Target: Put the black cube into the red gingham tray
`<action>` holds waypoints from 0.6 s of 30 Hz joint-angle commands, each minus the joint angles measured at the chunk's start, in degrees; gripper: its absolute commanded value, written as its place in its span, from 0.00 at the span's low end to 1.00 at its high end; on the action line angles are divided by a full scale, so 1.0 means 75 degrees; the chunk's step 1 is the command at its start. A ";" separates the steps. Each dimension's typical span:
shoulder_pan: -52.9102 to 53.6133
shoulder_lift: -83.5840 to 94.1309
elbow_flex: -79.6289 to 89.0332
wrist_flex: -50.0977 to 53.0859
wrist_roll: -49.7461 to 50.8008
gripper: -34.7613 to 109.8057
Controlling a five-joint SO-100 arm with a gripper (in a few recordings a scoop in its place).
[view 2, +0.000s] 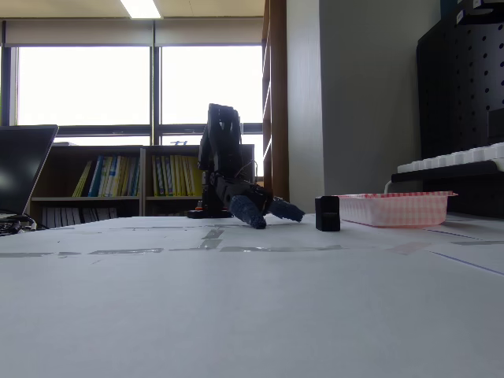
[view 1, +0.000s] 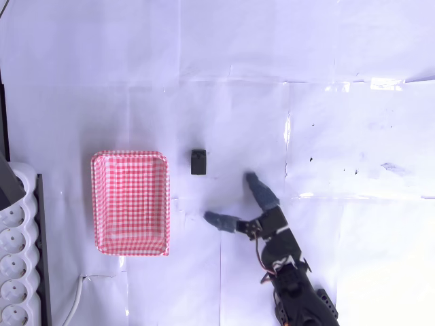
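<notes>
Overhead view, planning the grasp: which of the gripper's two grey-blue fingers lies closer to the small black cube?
The upper-right finger, angled up toward the small matte black cube. The other finger sits lower in the picture, pointing left toward the red-and-white gingham tray.

The robot was a black, blocky plastic arm [view 1: 299,288] with boxy servo housings. Its gripper [view 1: 234,200] carried two tapered jaws wrapped in grey-blue covering. A thin red wire looped beside the wrist in the overhead view.
</notes>
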 commanded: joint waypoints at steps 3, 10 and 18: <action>-0.0328 0.0715 0.1219 -0.0187 0.0035 0.62; -0.0656 0.1535 0.2367 -0.0223 0.0000 0.62; -0.0855 0.2414 0.3762 -0.0223 0.0105 0.62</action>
